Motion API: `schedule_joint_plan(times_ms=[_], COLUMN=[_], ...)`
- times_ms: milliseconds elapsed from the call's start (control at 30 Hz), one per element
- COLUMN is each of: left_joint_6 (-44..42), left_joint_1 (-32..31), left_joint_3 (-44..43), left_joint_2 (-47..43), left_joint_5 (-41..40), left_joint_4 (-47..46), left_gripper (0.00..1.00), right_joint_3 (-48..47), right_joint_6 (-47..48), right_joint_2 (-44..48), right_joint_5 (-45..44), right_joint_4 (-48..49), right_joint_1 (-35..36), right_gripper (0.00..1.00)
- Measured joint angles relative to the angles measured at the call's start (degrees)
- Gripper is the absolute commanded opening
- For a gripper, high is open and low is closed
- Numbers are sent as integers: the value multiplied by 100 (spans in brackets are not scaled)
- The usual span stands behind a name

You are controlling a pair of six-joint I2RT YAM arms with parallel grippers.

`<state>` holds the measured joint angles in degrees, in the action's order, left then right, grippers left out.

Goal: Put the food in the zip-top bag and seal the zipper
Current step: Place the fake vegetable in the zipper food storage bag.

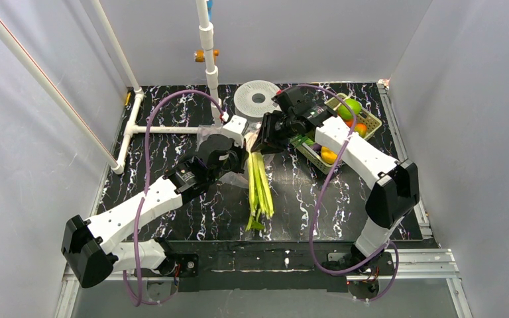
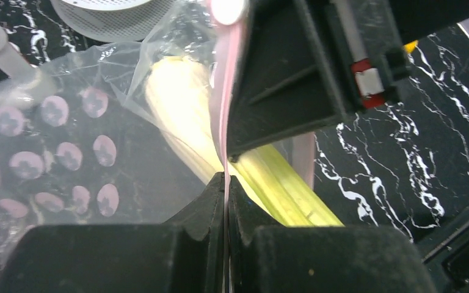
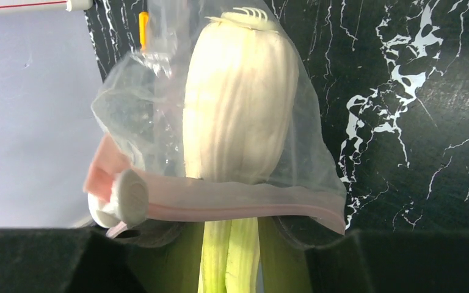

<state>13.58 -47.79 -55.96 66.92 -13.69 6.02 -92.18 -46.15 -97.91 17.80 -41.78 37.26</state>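
While our left gripper [image 2: 226,186] is pinched fully closed on the pink zipper [image 2: 221,116] at the mouth of the zip-top bag [image 2: 67,152], our right gripper [image 3: 229,244] stands partly open, its jaws clasped around the celery-like stalk [image 3: 238,110]. The stalk's pale head sits inside the bag, past the zipper, and its green length reaches out of the mouth toward the near edge of the table [image 1: 344,212]. We see the basket [image 1: 370,121] of other pieces well apart, on the right.
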Motion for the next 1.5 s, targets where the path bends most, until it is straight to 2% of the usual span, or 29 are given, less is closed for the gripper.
schedule_joint_plan(times_ms=[67, 433, 500, 833, 900, 1000, 1100, 1233, 1500], left_joint_6=[52, 223, 262, 402, 404, 422, 446, 446, 444], left_joint_1=[-7, -15, -22, -37, -37, -37, -37, -37, -37], left_joint_3=[4, 4, 4, 4, 4, 2, 2, 2, 2], left_joint_2=[0, 28, 52, 201, 201, 203, 225, 232, 232], left_joint_5=[107, 111, 70, 17, -15, -22, -20, -22, -22], left_joint_4=[9, 96, 160, 352, 356, 350, 350, 352, 352], left_gripper=[0, 0, 0, 0, 0, 0, 0, 0, 0], right_joint_3=[-13, -201, -201, 328, 551, 1019, 1427, 2024, 2599], right_joint_6=[26, 570, 673, 981, 1016, 1128, 1499, 2188, 2100], right_joint_2=[-55, -188, -166, 833, 1067, 1453, 1495, 1488, 1318], right_joint_5=[-55, -170, -227, -330, -372, -511, -715, -1016, -730], right_joint_4=[26, -44, -138, -243, -361, -459, -461, -505, -46], right_joint_1=[0, 98, 155, 413, 492, 1034, 1362, 1392, 1563], right_gripper=[21, 63, 67, 69, 73, 76, 77, 76, 70])
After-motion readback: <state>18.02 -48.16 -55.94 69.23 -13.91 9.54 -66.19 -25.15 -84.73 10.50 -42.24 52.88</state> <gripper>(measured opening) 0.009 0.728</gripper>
